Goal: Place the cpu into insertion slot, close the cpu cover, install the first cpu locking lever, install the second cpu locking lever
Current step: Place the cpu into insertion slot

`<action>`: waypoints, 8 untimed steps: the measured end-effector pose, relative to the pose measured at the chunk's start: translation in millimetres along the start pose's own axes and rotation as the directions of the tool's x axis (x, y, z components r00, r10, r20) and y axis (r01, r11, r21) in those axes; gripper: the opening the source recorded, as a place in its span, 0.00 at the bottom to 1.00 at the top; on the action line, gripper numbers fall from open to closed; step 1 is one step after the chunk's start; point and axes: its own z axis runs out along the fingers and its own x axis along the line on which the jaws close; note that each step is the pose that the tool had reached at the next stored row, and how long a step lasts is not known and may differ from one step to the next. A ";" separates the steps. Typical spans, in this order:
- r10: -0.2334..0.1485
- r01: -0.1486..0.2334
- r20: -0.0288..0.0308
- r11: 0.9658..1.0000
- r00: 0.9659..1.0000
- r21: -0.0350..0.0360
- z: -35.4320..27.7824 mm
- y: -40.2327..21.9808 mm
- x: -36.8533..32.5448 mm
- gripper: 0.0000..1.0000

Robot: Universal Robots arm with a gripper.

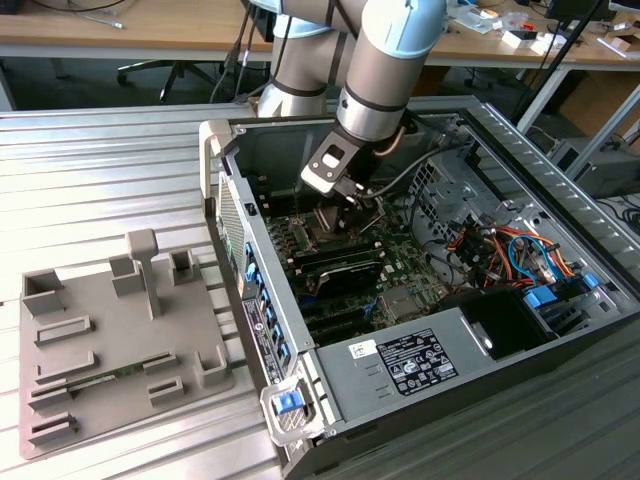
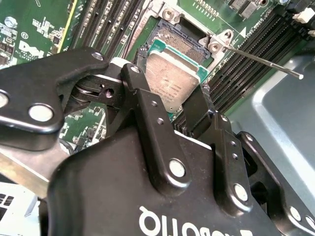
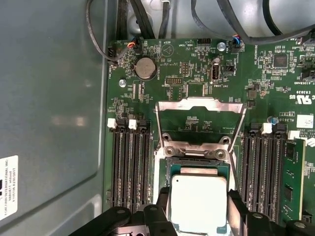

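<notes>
In both wrist views the cpu point(image 3: 198, 199) point(image 2: 170, 78), a small square chip with a silvery top, sits between my black fingers point(image 3: 165, 209). My gripper point(image 3: 199, 214) point(image 2: 170, 93) is shut on its two opposite edges. The chip hangs slightly tilted just above the insertion slot point(image 3: 197, 167) point(image 2: 179, 42), whose dark pin field shows beyond the chip's far edge. The cpu cover point(image 3: 199, 105), a thin silvery frame, lies swung open on the board past its hinge. A thin lever rod point(image 2: 266, 61) sticks out beside the socket. In the exterior view my gripper point(image 1: 345, 208) reaches down into the open computer case.
Long black memory slots point(image 3: 130, 162) flank the socket on both sides, with a green memory stick point(image 3: 290, 182) in one. A grey case wall point(image 3: 49, 123) stands close by. Cables point(image 1: 520, 250) and a power supply point(image 1: 420, 360) crowd the case. A grey fixture plate point(image 1: 110, 340) lies outside on the exterior view's left.
</notes>
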 end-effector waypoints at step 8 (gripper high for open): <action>0.000 0.000 0.000 1.000 1.000 0.000 5.9 -1.4 0.1 0.55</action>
